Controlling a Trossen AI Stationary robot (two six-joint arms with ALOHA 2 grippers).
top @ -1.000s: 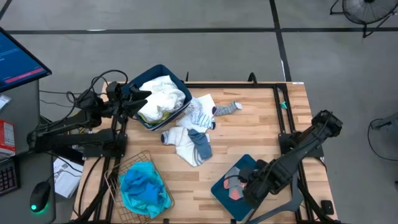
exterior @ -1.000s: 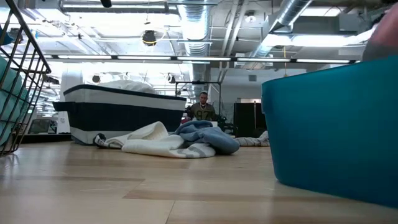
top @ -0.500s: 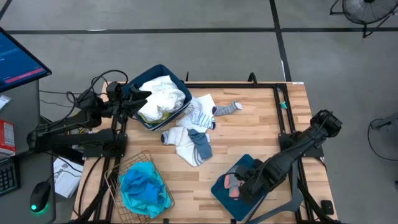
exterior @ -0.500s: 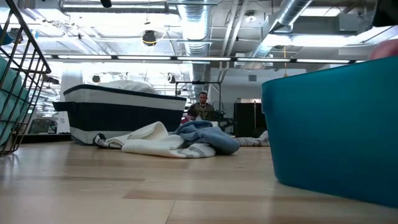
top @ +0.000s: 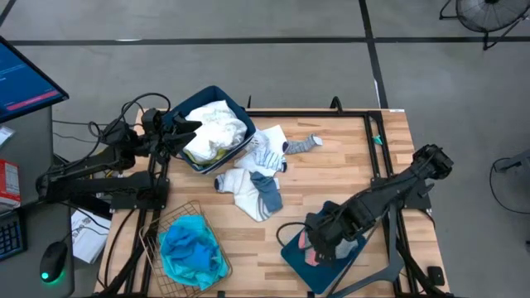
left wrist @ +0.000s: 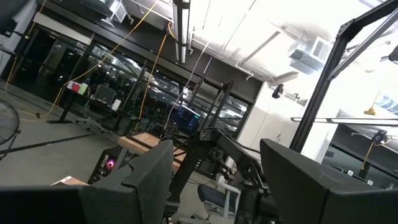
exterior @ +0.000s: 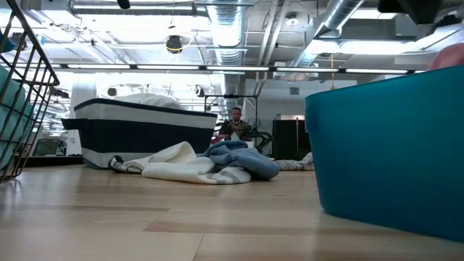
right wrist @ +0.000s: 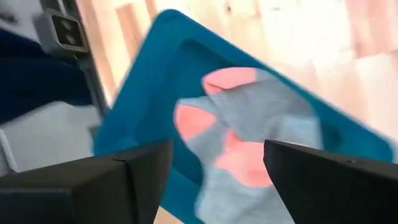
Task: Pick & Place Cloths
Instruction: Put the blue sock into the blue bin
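Drop step – right gripper [right wrist: 211, 168] hangs wide, empty, over the sock [right wrist: 261, 149] in the bin [right wrist: 155, 93]; next, fetch another cloth [top: 252, 189].

right arm [top: 364, 211] hiding most of blue bin [top: 291, 248], grey sock [right wrist: 255, 137] blurred

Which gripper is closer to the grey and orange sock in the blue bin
The right gripper: it hangs open directly over the grey-and-orange sock in the blue bin. The left gripper is across the table.

Cloth pile [top: 257, 178] blocks centre; bare wood table [top: 348, 165] beyond.
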